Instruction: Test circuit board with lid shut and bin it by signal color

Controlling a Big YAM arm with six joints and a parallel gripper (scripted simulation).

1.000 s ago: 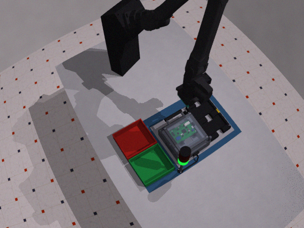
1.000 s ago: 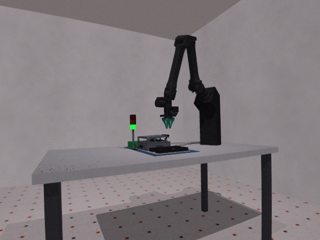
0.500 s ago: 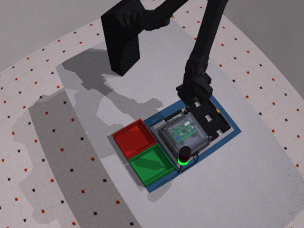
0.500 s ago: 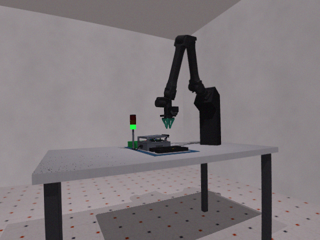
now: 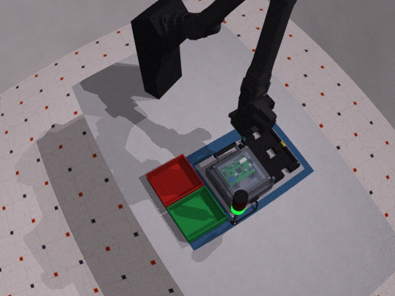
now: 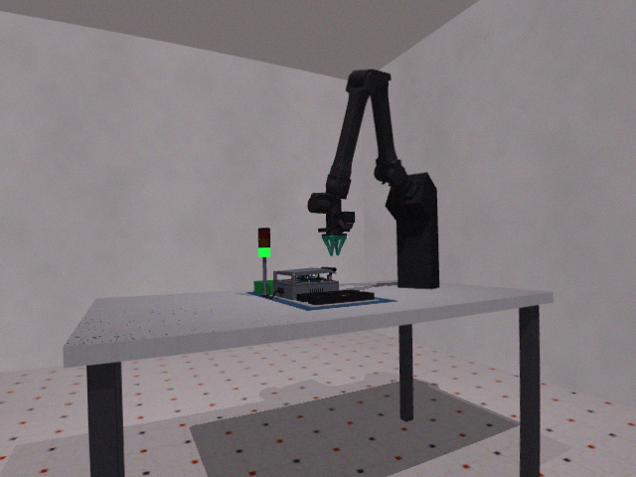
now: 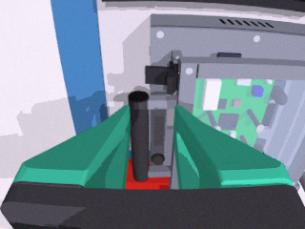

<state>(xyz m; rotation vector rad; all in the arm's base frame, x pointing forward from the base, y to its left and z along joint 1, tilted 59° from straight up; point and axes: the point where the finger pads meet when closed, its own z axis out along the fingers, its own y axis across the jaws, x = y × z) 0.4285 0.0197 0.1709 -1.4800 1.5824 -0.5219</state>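
The green circuit board (image 5: 241, 170) lies in the tester (image 5: 239, 179) under the clear lid, which is down flat. The signal tower (image 5: 238, 200) beside the tester shows green; it also shows in the exterior view (image 6: 263, 251). My gripper (image 6: 333, 246) hangs a clear gap above the tester's end nearest the tray, fingers partly open and empty. In the wrist view the fingers straddle the line of the black lid handle (image 7: 139, 134) far below, with the latch hook (image 7: 162, 75) just past its end and the board (image 7: 232, 111) to the right.
The red bin (image 5: 173, 179) and green bin (image 5: 195, 211) stand side by side left of the tester on the blue mat. The black tray (image 5: 274, 153) lies on the tester's other side, both pockets empty. The arm's base (image 5: 157, 47) stands at the table's back.
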